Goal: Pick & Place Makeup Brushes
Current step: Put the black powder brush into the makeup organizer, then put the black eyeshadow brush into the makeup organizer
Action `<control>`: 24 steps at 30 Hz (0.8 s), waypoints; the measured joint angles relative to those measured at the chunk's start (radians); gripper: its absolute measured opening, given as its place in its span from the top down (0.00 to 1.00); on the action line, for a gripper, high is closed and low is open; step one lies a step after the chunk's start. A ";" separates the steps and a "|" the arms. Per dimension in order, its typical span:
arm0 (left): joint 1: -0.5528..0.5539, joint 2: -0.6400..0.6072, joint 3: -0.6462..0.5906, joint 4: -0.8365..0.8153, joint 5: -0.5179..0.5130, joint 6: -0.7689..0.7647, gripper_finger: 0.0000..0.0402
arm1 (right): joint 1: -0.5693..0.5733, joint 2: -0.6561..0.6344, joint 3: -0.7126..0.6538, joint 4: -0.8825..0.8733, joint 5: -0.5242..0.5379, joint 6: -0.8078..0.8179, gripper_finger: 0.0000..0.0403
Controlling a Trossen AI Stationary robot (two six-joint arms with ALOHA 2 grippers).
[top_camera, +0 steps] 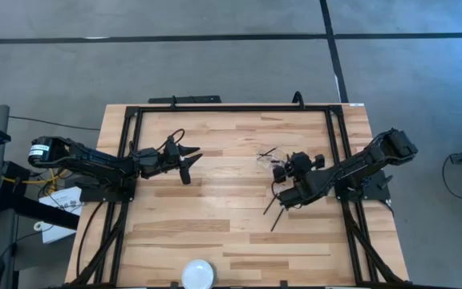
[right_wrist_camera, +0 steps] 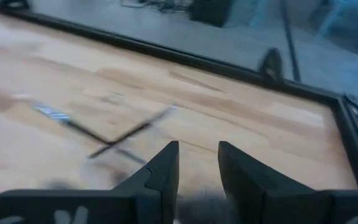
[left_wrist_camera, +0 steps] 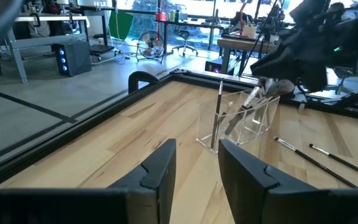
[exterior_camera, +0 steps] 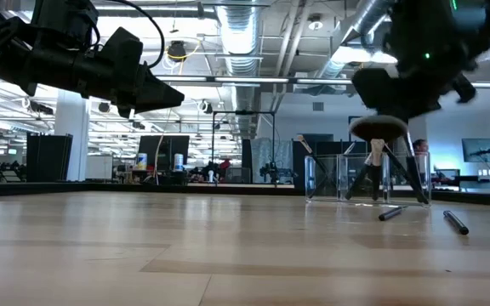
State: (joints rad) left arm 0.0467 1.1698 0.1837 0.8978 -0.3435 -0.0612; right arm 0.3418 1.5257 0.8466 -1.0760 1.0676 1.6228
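Note:
A clear holder (left_wrist_camera: pixel 241 121) stands on the table's right half and shows again in the low view (exterior_camera: pixel 364 177). Thin dark brushes (left_wrist_camera: pixel 219 112) stand and lean inside it. Two more brushes (top_camera: pixel 273 210) lie loose on the wood just nearer than the holder (left_wrist_camera: pixel 309 160). My right gripper (top_camera: pixel 282 169) hovers right over the holder, its fingers (right_wrist_camera: pixel 166 168) a small gap apart. A slanting brush with a pale head (left_wrist_camera: pixel 270 86) sits directly beneath it. My left gripper (top_camera: pixel 191 162) hangs open above the table's left half, away from the brushes (left_wrist_camera: pixel 197 168). My right gripper has a fuzzy grey shape (right_wrist_camera: pixel 197 202) between the bases of its fingers, at the blurred lower edge of its wrist view. I cannot tell whether the fingers touch it or the pale-headed brush below.
A round white dish (top_camera: pixel 197 274) sits at the near edge, in the middle. A black frame (top_camera: pixel 231 107) runs along the far and side edges of the table. Bare wood lies between the two arms. Two thin brushes cross in the right wrist view (right_wrist_camera: pixel 110 140).

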 joint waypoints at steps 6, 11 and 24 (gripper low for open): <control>0.000 0.000 0.000 0.000 0.025 -0.006 0.71 | 0.035 0.000 0.173 0.056 -0.116 -0.256 0.74; 0.000 0.000 0.000 0.000 0.078 -0.008 0.71 | 0.068 0.000 0.216 0.113 -0.351 -0.148 0.74; -0.002 0.007 0.000 -0.007 0.080 -0.006 0.71 | 0.215 0.178 0.216 0.167 -0.762 0.361 0.74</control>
State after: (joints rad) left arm 0.0448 1.1763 0.1833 0.8905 -0.2634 -0.0677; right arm 0.5569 1.7034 1.0626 -0.9085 0.3053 1.9838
